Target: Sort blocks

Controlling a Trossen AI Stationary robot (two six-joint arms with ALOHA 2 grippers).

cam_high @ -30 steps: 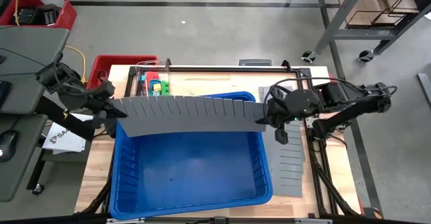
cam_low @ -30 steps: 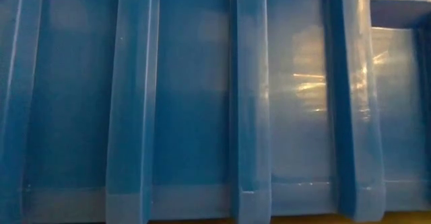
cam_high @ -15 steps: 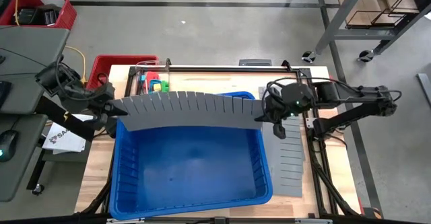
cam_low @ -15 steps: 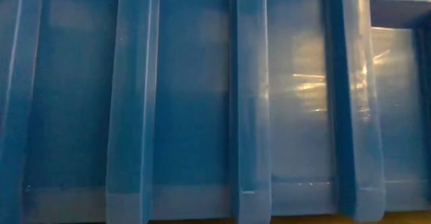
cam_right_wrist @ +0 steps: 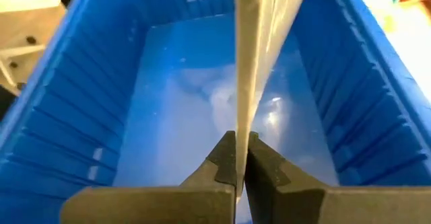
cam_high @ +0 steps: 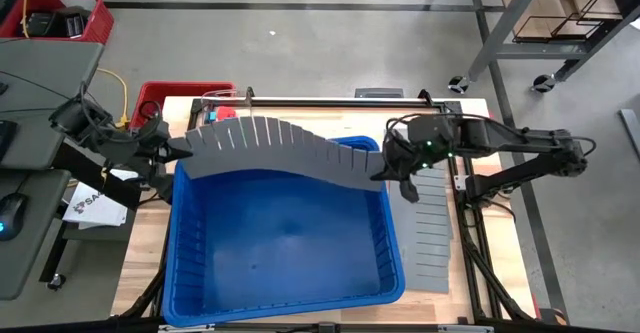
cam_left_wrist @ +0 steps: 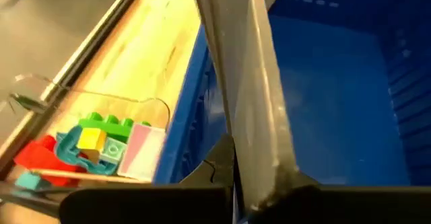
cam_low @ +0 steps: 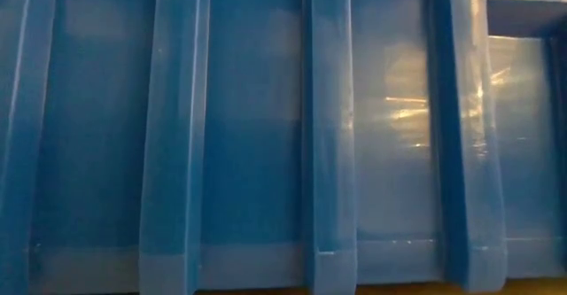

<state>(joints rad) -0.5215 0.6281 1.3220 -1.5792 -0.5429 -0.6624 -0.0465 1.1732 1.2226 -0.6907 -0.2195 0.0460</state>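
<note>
At the far left of the high view, a grey desk (cam_high: 40,83) with a mouse is seen, and a red crate (cam_high: 62,17) stands on the concrete floor (cam_high: 300,48) behind it. A second red crate (cam_high: 165,95) sits just beside the left back corner of the pale wooden counter (cam_high: 300,118).

The left gripper (cam_high: 183,156) is held at the left end of a long grey divider panel (cam_high: 290,151), its fingers (cam_left_wrist: 202,177) clamped on that end. The panel is slotted along its upper edge and is bowed upward near its left part, spanning the back of the large blue bin (cam_high: 285,238) from side to side.

The blocks (cam_high: 228,125) are gathered in a small clear tray at the left back of the counter, behind the bin and the panel; in the left wrist view a green, a yellow, a pink, a red and a teal piece are made out.

The bin fills most of the counter, and its ribbed wall fills the whole low view.

The right gripper (cam_high: 385,173) is closed on the panel's right end, the thin edge pinched between its fingers (cam_right_wrist: 222,160). A second grey panel (cam_high: 430,228) lies flat on the counter just right of the bin. A metal rack (cam_high: 560,18) on castors stands at the far right.
</note>
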